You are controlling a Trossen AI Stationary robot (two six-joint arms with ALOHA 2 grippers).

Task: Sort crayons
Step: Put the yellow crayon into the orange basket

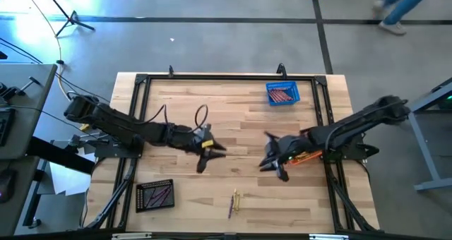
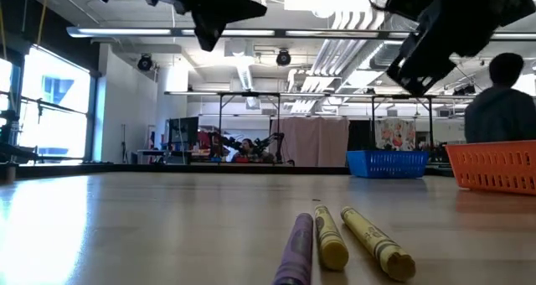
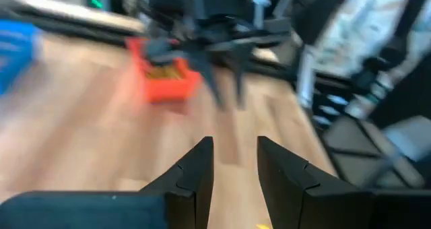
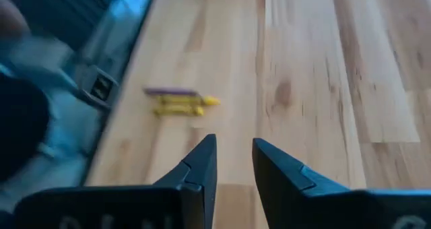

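Overhead and level views of the wooden worktop point(image 1: 233, 127). My left fingers point(image 1: 212, 154) hang above the middle of the worktop, parted by a narrow gap and holding nothing point(image 3: 232, 168). My right fingers point(image 1: 274, 159) hang above the worktop just right of centre, likewise slightly parted and empty point(image 4: 232, 161); the two sets face each other, near but apart.

Three loose crayons lie together near the front edge: one purple crayon point(image 2: 295, 250) and two yellow crayons point(image 2: 352, 239), side by side and roughly parallel. Seen from above they form a small cluster point(image 1: 234, 202), well apart from both sets of fingers; from my right wrist they lie ahead on the bare wood point(image 4: 178, 102).

The blue basket point(image 1: 282, 93) stands near the rear right and holds reddish sticks. The orange basket point(image 2: 494, 166) sits beneath my right arm. The black basket point(image 1: 155, 195) stands front left, with dark sticks inside.

A person point(image 2: 502, 101) stands beyond the worktop.
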